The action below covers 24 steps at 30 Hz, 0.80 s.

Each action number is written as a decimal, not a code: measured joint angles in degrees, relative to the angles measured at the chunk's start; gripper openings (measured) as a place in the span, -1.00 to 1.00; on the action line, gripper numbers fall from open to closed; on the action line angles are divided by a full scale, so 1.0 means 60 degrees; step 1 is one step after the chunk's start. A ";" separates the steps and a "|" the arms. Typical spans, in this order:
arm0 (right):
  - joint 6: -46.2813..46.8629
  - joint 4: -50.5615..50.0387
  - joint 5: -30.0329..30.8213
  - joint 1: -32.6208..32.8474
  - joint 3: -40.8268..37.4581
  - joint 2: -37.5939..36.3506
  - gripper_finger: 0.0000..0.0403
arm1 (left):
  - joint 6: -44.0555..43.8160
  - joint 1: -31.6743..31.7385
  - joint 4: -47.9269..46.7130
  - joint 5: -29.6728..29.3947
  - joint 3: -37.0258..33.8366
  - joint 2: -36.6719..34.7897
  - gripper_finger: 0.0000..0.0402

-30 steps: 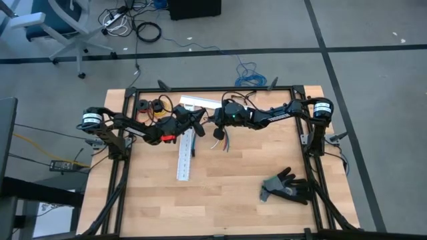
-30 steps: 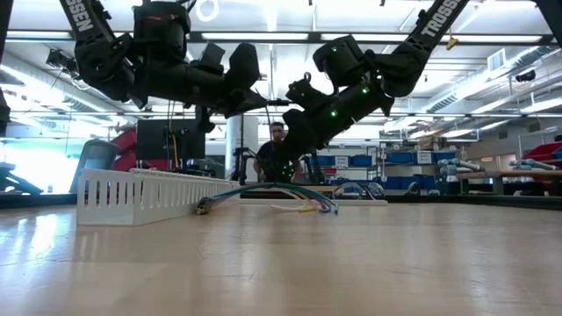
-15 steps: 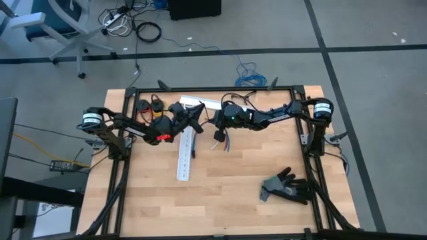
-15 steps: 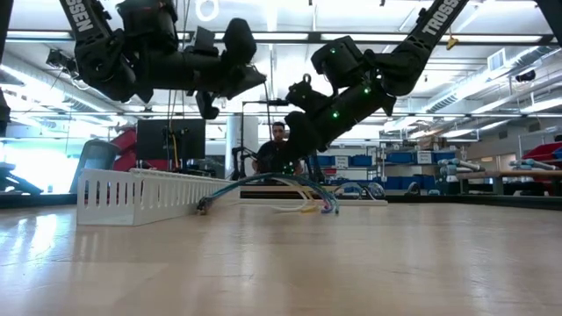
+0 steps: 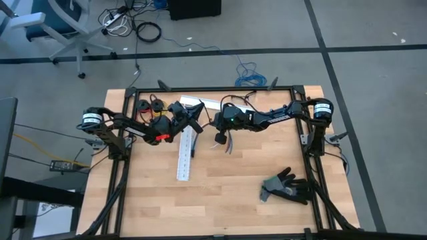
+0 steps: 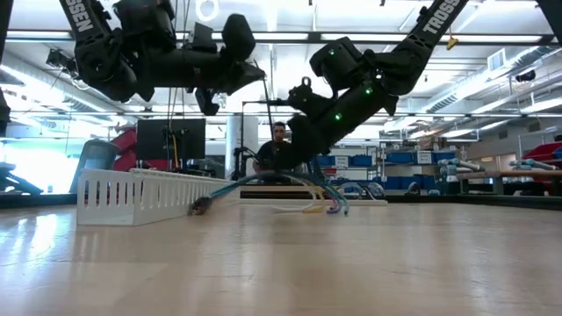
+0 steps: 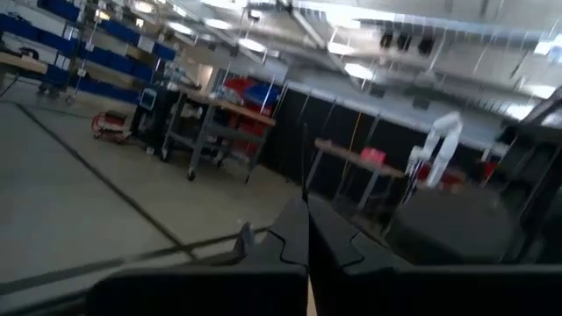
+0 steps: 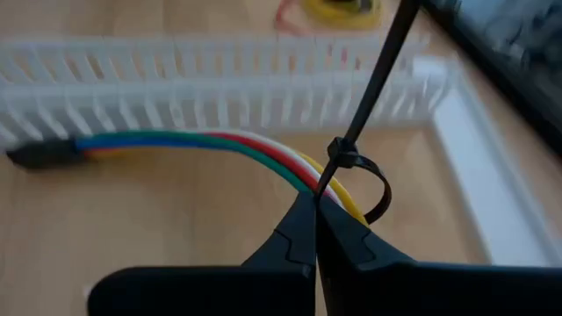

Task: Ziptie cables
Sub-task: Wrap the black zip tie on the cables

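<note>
Above table (image 5: 233,187) | left pincer (image 5: 198,111) has drawn ziptie (image 8: 373,83) tail back | right pincer (image 8: 314,204) shut at ziptie head | loop tightening

Both arms work raised above the far half of the table (image 5: 220,200). Directly below the left gripper (image 5: 197,113) lies a white slotted duct (image 5: 185,155), running toward the near edge; a second duct (image 5: 200,103) lies just beyond both grippers at the far edge. Between the grippers the ziptie (image 8: 373,88) stretches taut, barring passage there. Under the right gripper (image 5: 217,120) the cables (image 6: 272,186) arch up off the surface, with loose ends trailing nearward. Behind the left gripper sit small wire spools (image 5: 150,105). Nearward of the right arm, bare wood extends to a black glove (image 5: 287,187).
</note>
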 joint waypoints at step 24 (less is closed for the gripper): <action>0.0318 -0.0450 0.0573 -0.0093 -0.0022 0.0027 -0.36 | -0.1072 -0.0007 -0.2535 -0.0879 -0.0015 -0.0025 -1.00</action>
